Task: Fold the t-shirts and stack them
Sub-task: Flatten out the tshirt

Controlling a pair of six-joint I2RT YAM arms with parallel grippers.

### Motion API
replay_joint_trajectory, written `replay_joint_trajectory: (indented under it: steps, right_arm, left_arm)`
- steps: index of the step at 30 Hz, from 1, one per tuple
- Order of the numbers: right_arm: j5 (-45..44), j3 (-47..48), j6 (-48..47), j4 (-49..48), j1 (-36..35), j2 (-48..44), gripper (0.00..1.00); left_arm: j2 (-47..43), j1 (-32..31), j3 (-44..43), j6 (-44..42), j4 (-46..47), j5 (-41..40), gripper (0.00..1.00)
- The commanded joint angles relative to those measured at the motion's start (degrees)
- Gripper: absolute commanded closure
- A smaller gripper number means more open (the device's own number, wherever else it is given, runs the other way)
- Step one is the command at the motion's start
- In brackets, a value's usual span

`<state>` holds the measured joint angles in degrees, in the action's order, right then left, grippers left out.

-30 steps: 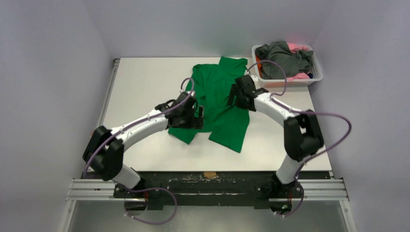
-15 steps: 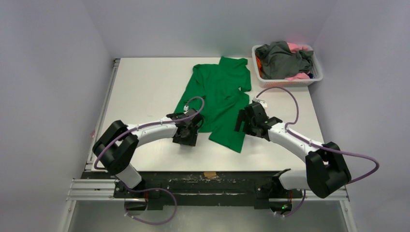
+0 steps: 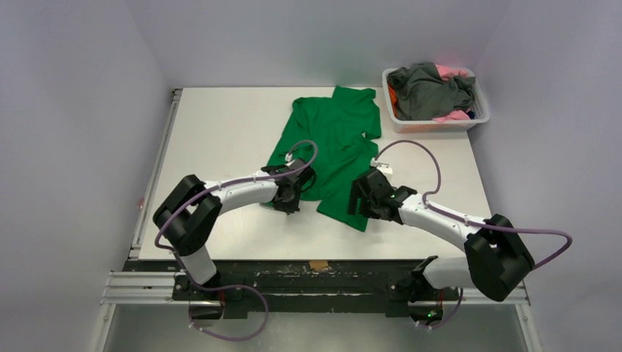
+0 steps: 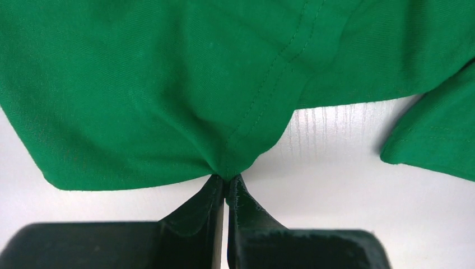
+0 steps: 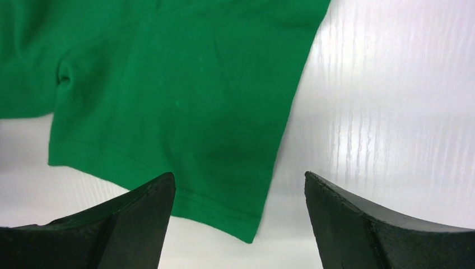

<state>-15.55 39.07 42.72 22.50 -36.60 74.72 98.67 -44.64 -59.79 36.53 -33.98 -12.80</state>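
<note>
A bright green t-shirt [image 3: 334, 147] lies crumpled on the white table [image 3: 220, 132], running from the far middle toward the near edge. My left gripper [image 4: 226, 180] is shut on the green t-shirt, pinching a seamed bit of its lower left edge [image 4: 235, 162]. My right gripper [image 5: 240, 180] stands open just above the shirt's near right corner [image 5: 246, 227], one finger over the fabric and the other over bare table. In the top view the left gripper [image 3: 287, 204] and right gripper [image 3: 357, 205] sit at the shirt's two near corners. More t-shirts, dark grey [image 3: 429, 89] and pink [image 3: 451, 72], are heaped in the basket.
A white slatted basket [image 3: 433, 126] stands at the table's far right corner. Both arms reach inward from the near edge, and their purple cables [image 3: 411, 147] loop above the shirt. The table's left edge has a metal rail [image 3: 163, 147].
The left gripper has moved to the shirt's lower left edge and shut on it. The right arm has swung back from mid-shirt to the near right corner, its jaws still wide.
</note>
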Motion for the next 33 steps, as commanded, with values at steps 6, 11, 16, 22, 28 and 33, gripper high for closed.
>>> replay_joint_trajectory:
  steps: [6,11,16,22,28,33]
  right_arm:
    - [-4.83,0.35,6.12,5.3,-9.49,-0.06,0.22]
    - [-6.5,0.15,8.63,3.66,-10.08,4.66,0.3]
    - [-6.48,1.32,8.79,2.74,-10.21,9.42,0.51]
    - [-10.46,2.91,10.46,7.27,-10.2,6.81,1.0]
    - [-21.45,10.95,7.18,14.82,-7.16,-5.6,1.0]
    - [-23.96,20.23,0.23,14.94,-3.69,-19.2,1.0]
  left_arm:
    - [-7.42,0.08,6.39,0.64,6.41,3.33,1.0]
    - [-17.27,0.17,10.8,2.09,8.8,5.31,1.0]
    - [-23.56,1.47,13.48,3.37,10.15,7.21,1.0]
    - [-30.55,10.34,17.65,5.52,16.21,18.87,1.0]
    - [-41.48,15.2,11.83,4.84,10.89,16.34,1.0]
    - [-51.18,16.07,0.56,4.45,0.98,7.85,1.0]
